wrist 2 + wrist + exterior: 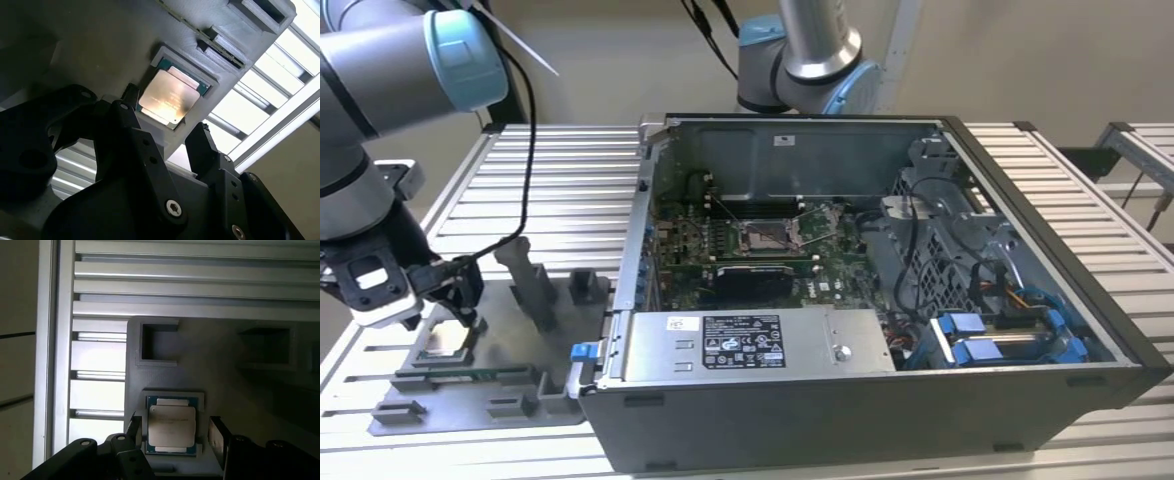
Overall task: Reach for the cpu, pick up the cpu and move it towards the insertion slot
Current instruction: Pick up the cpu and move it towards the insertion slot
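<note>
The cpu point(444, 340) is a small pale metal square lying in its pocket at the exterior view's left end of the grey fixture plate point(494, 395). My gripper point(448, 318) hangs just above it, open. In both wrist views the cpu point(170, 97) point(171, 425) sits between the two black fingers point(216, 436), with a small gap on each side and nothing gripped. The insertion slot point(767, 235), a silver-framed socket with a dark centre, lies on the green board inside the open computer case, near the exterior view's middle.
The case wall point(630, 250) stands between the fixture and the board. Grey upright blocks point(534, 280) rise from the plate beside the gripper. A second robot arm point(801, 50) stands behind the case. A black cable point(520, 150) hangs from my arm over the slatted table point(560, 170).
</note>
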{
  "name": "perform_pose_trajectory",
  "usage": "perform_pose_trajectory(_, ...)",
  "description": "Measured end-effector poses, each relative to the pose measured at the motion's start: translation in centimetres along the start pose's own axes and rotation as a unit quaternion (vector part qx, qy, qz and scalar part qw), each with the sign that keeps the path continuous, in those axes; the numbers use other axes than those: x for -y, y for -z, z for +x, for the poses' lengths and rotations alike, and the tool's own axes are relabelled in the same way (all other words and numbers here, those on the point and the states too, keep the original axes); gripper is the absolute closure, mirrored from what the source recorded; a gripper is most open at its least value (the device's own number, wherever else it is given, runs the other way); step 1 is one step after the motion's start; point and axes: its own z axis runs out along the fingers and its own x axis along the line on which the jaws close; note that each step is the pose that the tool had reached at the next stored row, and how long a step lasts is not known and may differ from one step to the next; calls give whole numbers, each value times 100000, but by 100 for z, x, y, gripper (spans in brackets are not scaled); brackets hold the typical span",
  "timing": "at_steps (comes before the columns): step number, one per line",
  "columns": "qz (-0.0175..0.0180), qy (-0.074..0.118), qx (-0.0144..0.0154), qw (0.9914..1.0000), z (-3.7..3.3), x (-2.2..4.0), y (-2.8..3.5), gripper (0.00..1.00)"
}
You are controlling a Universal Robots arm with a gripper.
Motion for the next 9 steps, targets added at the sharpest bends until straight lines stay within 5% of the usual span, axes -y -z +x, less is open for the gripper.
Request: perform_pose_trajectory(9, 5, -1, -7, 100000, 0, 3, -50, 0)
